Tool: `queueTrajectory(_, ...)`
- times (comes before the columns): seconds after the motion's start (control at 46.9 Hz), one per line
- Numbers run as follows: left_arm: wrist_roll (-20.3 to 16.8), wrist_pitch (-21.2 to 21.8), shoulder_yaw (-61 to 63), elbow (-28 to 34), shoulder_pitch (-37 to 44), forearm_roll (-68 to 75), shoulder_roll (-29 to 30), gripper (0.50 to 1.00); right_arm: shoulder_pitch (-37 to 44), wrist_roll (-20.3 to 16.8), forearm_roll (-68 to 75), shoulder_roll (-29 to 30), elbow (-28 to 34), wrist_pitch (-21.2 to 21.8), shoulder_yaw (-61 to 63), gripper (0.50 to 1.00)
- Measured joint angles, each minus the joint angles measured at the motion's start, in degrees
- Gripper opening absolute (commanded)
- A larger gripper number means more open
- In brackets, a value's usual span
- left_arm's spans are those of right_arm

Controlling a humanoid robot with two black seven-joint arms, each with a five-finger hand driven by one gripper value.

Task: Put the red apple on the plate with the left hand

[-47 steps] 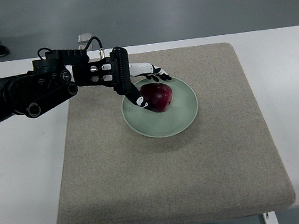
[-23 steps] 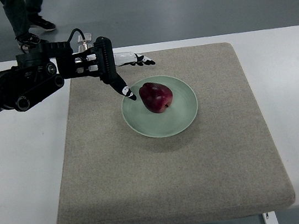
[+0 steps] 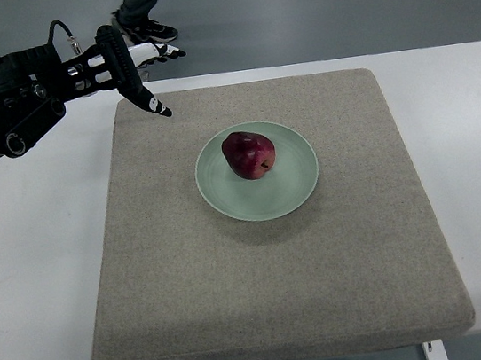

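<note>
The apple (image 3: 249,154) sits on the plate (image 3: 300,188), a little left of its middle, stem end turned sideways, which is how a round fruit settles once let go. The plate rests mid-mat (image 3: 274,292) on the table (image 3: 32,290). The left hand (image 3: 137,69) hangs above the mat's far-left corner, well apart from the plate, fingers spread wide and holding nothing; that reads as a finished placing. The right hand is not in view

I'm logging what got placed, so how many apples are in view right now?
1. The red apple sits on the green plate, left of its centre, in the middle of the grey mat. Nothing in view could hide another.
</note>
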Motion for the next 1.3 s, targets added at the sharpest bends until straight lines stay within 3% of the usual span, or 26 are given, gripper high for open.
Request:
queueTrajectory(0.277, 2.3, 5.3, 0.1, 8.2, 1.6, -14.1, -4.2, 0.992, 0.0, 0.0, 0.0, 0.0, 0.0, 0.0, 0.0, 0.964)
queueTrajectory(0.533, 12.1, 5.5, 0.0, 12.4, 2.1, -33.2, -6.9, 0.992, 0.0, 0.0, 0.0, 0.0, 0.0, 0.0, 0.0, 0.964)
queueTrajectory(0.661, 13.7, 6.0, -0.3, 12.6, 2.2, -43.3, -7.3, 0.986, 0.0, 0.0, 0.0, 0.0, 0.0, 0.0, 0.0, 0.964)
queueTrajectory(0.81, 11.6, 6.3, -3.1, 13.9, 3.3, -50.7, -8.5, 0.986, 0.0, 0.0, 0.0, 0.0, 0.0, 0.0, 0.0, 0.964)
queueTrajectory(1.087, 1.4, 5.1, -12.3, 15.0, 7.4, -51.9, -9.5, 0.986, 0.0, 0.0, 0.0, 0.0, 0.0, 0.0, 0.0, 0.964)
queueTrajectory(1.301, -2.0, 0.3, -22.1, 15.0, 10.7, -52.5, -9.5, 0.988, 0.0, 0.0, 0.0, 0.0, 0.0, 0.0, 0.0, 0.964)
